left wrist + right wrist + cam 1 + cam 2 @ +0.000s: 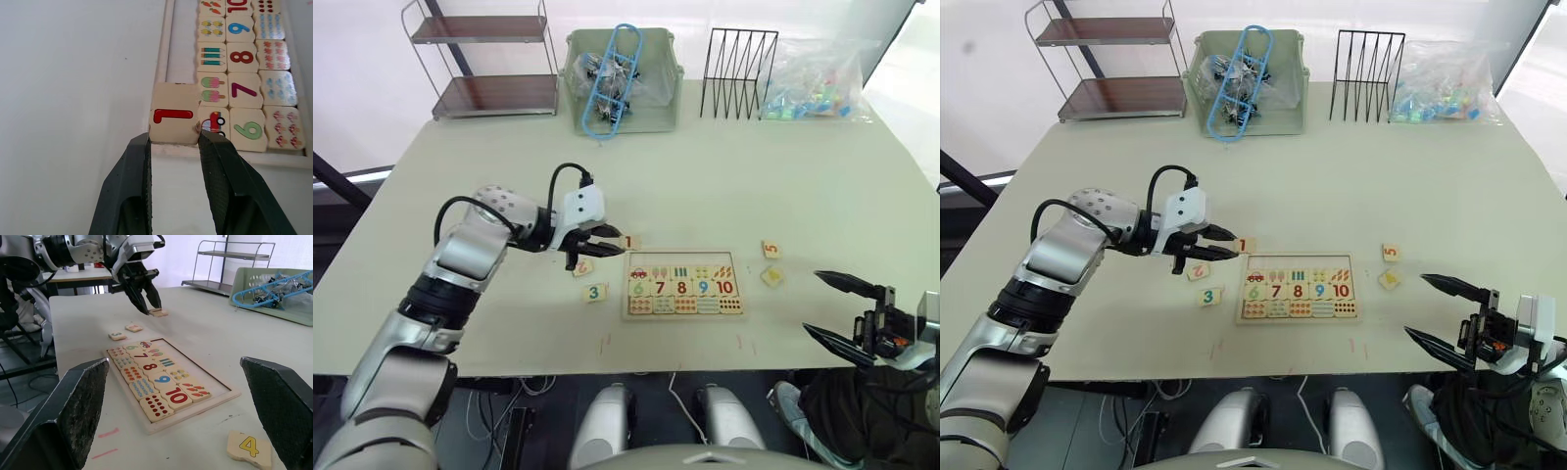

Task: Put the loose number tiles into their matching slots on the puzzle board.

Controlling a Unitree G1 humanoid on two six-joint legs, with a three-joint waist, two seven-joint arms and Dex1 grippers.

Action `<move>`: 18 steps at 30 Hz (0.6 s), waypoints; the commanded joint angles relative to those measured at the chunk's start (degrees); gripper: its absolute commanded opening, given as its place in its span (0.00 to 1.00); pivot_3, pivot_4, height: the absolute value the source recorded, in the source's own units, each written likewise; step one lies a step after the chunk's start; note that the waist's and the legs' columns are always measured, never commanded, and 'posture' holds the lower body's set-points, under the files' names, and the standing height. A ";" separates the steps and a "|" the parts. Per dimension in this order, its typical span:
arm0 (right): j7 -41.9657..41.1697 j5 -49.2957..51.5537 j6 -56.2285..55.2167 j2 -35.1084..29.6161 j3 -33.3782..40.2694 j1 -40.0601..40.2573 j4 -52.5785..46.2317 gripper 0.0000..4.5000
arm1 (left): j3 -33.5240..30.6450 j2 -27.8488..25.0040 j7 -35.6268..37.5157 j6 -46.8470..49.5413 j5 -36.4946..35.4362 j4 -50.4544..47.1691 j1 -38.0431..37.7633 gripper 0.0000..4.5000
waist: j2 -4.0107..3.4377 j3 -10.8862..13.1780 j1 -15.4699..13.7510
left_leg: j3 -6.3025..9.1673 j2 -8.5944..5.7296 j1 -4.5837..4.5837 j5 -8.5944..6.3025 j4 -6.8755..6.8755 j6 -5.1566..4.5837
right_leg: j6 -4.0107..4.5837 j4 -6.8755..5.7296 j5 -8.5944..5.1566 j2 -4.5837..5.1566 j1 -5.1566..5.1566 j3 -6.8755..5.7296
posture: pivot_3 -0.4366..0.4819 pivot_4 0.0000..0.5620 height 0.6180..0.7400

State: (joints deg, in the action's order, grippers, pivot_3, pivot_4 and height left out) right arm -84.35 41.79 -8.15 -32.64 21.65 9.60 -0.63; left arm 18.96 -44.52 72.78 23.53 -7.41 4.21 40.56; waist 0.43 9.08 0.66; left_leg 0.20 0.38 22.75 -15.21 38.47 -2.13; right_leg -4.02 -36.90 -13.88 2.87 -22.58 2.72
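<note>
1. Tile 1 is held above the puzzle board's far-left corner frame, half over the empty top row slot.
2. Left tool sits closed, fingertips gripping the tile; tile lies straight ahead, board beyond.
3. Right tool spread wide, empty, well apart near tile 4.

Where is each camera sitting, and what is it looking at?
Left and right eye views: on the head, looking down at the table, both arms showing.
Left wrist view: behind the left claw, facing the 1 tile.
Right wrist view: behind the right claw, facing the left claw.
All share the puzzle board.
</note>
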 commanded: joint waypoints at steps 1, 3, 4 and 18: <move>0.41 0.47 -1.34 0.17 1.15 -0.20 -1.53 1.00 | 1.57 0.83 0.23 1.59 2.45 0.65 2.60 0.20 | 0.01 0.00 0.00 | 0.02 0.00 0.00 0.00 0.00 0.00 | 0.00 -0.01 0.00 0.00 0.00 -0.01 | 0.48 0.27 1.00; 0.67 0.37 -1.64 0.39 1.07 -0.40 -1.47 1.00 | 3.27 1.25 0.45 2.70 4.14 1.08 3.75 0.20 | 0.02 0.01 0.00 | 0.02 0.00 0.00 0.00 0.00 0.00 | 0.00 -0.02 0.00 0.00 0.00 -0.01 | 0.48 0.27 1.00; 0.86 0.32 -1.77 0.51 0.97 -0.51 -1.50 1.00 | 4.01 1.51 0.75 3.52 4.76 1.39 4.33 0.20 | 0.02 0.01 -0.02 | 0.03 0.01 0.01 0.00 0.00 0.00 | 0.00 -0.02 0.00 0.00 0.00 -0.01 | 0.48 0.27 1.00; 2.67 -0.13 -1.51 1.07 -0.37 -0.87 -3.18 1.00 | 9.62 2.82 2.63 15.36 9.49 -2.94 8.70 0.20 | 0.03 0.02 -0.02 | 0.07 0.00 0.02 0.00 0.03 0.00 | 0.00 -0.08 -0.01 -0.02 0.00 -0.01 | 0.48 0.27 1.00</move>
State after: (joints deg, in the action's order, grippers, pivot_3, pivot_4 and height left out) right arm -82.01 41.05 -9.34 -31.57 20.92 8.95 -1.73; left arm 28.82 -41.33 74.84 38.03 1.98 3.86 48.13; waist 0.45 9.10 0.64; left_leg 0.26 0.38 22.77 -15.21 38.50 -2.13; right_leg -4.02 -36.98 -13.88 2.85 -22.59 2.71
